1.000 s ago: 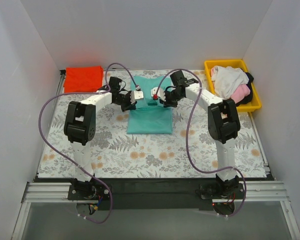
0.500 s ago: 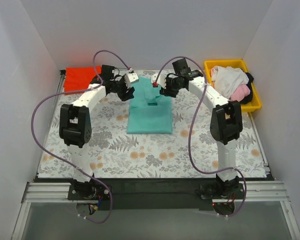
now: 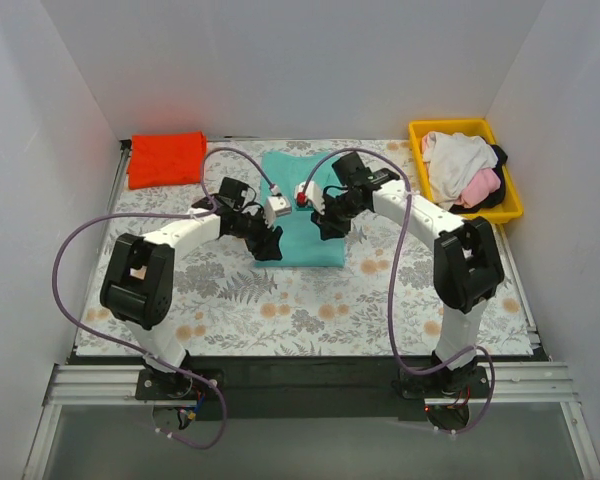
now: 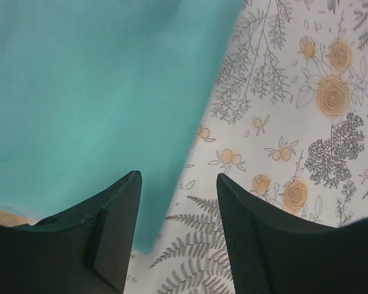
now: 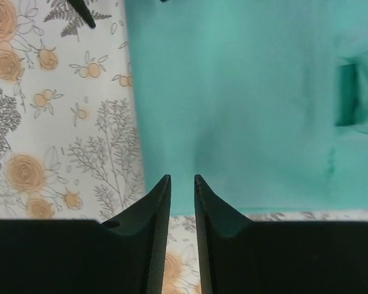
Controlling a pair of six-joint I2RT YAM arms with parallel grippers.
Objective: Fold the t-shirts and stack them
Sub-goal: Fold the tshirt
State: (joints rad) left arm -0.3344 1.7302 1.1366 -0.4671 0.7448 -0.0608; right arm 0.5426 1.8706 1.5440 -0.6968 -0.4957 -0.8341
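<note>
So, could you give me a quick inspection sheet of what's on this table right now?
Surface: fern-print cloth covers the table.
Job's things: teal shirt flat at centre; red-orange shirt folded at far left; white, pink and black shirts heaped in the tray.
Clutter: yellow tray at far right.
Grippers: left gripper open over the teal shirt's edge; right gripper slightly parted over the same shirt, holding nothing.
Cables: purple cables loop from both arms.
Surroundings: white walls on three sides.
</note>
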